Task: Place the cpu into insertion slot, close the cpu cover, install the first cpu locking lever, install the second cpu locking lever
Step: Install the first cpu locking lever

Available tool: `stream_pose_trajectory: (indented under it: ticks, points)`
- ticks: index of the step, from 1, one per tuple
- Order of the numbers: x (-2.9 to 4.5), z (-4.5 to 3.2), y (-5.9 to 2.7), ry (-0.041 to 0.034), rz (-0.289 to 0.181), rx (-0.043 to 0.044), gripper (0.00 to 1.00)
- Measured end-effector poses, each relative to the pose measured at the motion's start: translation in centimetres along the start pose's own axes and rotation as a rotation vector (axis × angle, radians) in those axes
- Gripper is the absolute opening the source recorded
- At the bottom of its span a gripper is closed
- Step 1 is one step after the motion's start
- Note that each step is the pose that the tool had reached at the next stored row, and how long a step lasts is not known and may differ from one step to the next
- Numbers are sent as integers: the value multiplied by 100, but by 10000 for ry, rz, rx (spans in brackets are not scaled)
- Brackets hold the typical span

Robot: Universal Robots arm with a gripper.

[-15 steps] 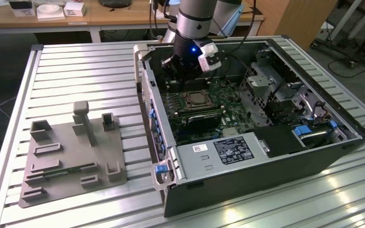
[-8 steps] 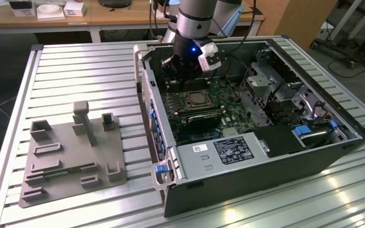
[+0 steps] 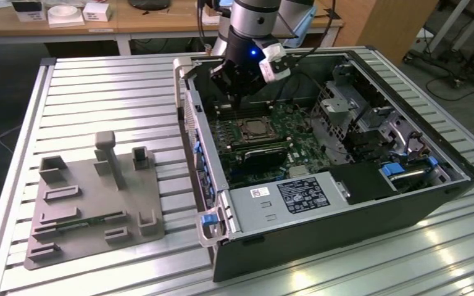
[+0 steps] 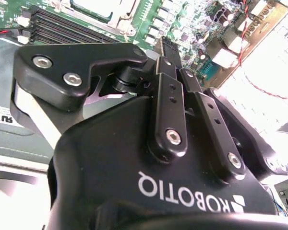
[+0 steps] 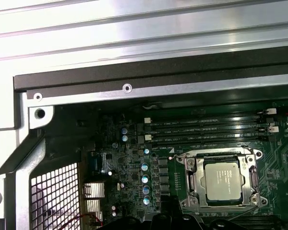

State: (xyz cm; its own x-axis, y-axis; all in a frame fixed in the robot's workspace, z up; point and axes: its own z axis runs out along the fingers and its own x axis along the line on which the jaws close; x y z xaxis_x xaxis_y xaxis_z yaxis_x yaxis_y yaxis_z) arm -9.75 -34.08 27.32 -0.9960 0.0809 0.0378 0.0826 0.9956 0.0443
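Slatted desk (image 3: 344,271) carries a grey fixture plate (image 3: 89,197) on the exterior view's left and an open PC case (image 3: 303,234) beside it. Mid-board, cpu (image 5: 224,179) sits in insertion slot (image 5: 185,160) with cpu cover (image 5: 198,182) down around it. Beyond, end effector (image 3: 235,92) hangs above the board, fingers pressed together, empty.

An open black computer case (image 3: 344,228) lies on the slatted metal table (image 3: 105,80), with a grey fixture plate (image 3: 89,203) beside it at the exterior view's left. A white-labelled grey box (image 3: 258,206) sits inside.
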Motion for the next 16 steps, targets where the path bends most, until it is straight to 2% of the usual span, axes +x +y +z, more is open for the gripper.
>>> stream_pose_trajectory:
  ticks: [13,15,16]
  points:
    - [1,-20,1,0,0,0,10]
    - [7,-127,5,0,0,1,10]
    - [7,-128,6,0,0,0,10]
